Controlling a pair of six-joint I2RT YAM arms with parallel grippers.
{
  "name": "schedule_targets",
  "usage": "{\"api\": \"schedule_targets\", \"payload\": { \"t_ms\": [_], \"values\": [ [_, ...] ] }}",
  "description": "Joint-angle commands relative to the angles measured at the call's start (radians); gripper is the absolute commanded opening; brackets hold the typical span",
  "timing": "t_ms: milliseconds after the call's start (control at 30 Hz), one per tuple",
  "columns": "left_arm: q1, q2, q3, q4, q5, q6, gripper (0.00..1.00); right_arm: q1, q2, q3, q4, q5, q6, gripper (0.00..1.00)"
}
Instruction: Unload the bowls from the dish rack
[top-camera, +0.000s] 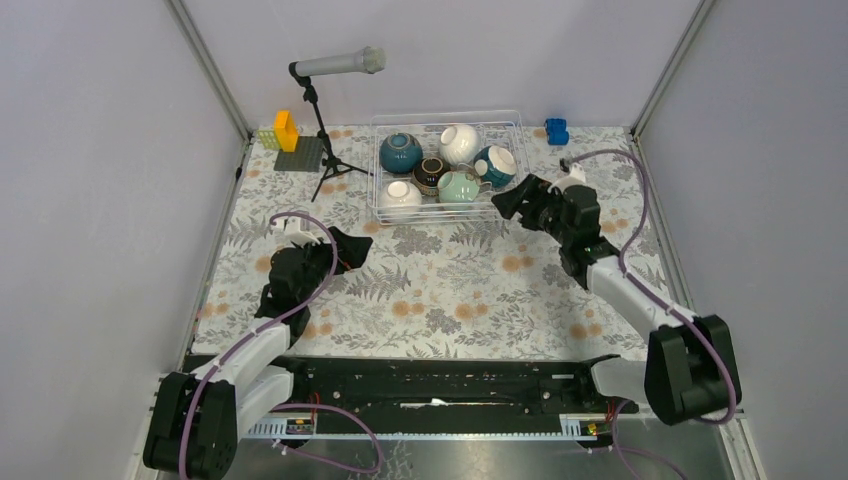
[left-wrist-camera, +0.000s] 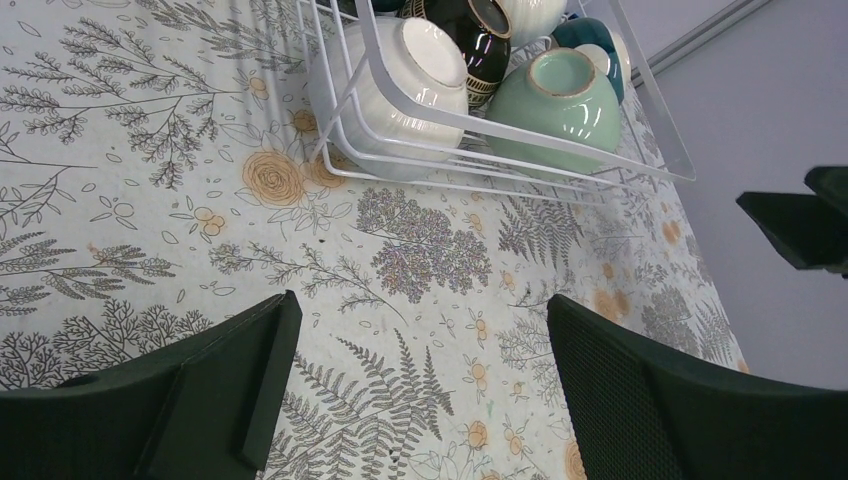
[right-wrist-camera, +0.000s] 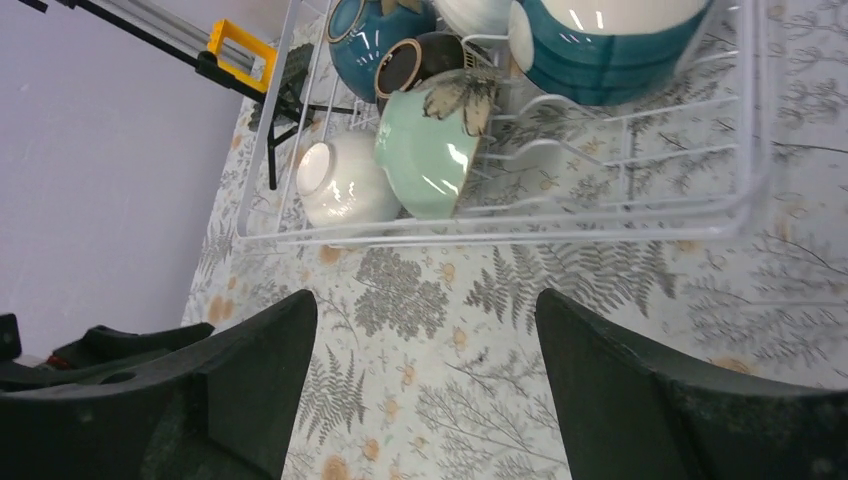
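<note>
Right hand (top-camera: 514, 200) wide and empty, seemingly just beside dish rack (top-camera: 446, 116) of six bowls (top-camera: 401, 152), left hand (top-camera: 345, 247) wide, over floral table (top-camera: 450, 290)

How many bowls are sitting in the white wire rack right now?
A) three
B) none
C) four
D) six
D: the dish rack holds the far white bowl, the near white bowl, the left teal bowl, the right teal bowl, the brown bowl and the mint bowl.
</note>
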Motion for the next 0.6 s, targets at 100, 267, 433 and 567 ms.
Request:
{"api": "schedule_targets", "payload": {
  "t_ms": [100, 267, 433, 567],
  "values": [
    [-0.002, -0.007, -0.010, 0.069, 0.022, -0.018, 0.99, 0.033, 0.227, 0.245, -0.077, 0.001, 0.101, 0.81],
    [-0.002, -0.012, -0.017, 0.078, 0.022, -0.024, 0.99, 0.035, 0.385, 0.371, -0.082, -0.001, 0.166, 0.79],
    [-0.002, -0.010, -0.025, 0.085, 0.015, -0.033, 0.99, 0.044, 0.543, 0.520, -0.147, 0.006, 0.177, 0.79],
    [-0.002, -0.016, -0.024, 0.082, 0.013, -0.037, 0.99, 0.050, 0.652, 0.593, -0.150, -0.012, 0.201, 0.80]
  ]
}}
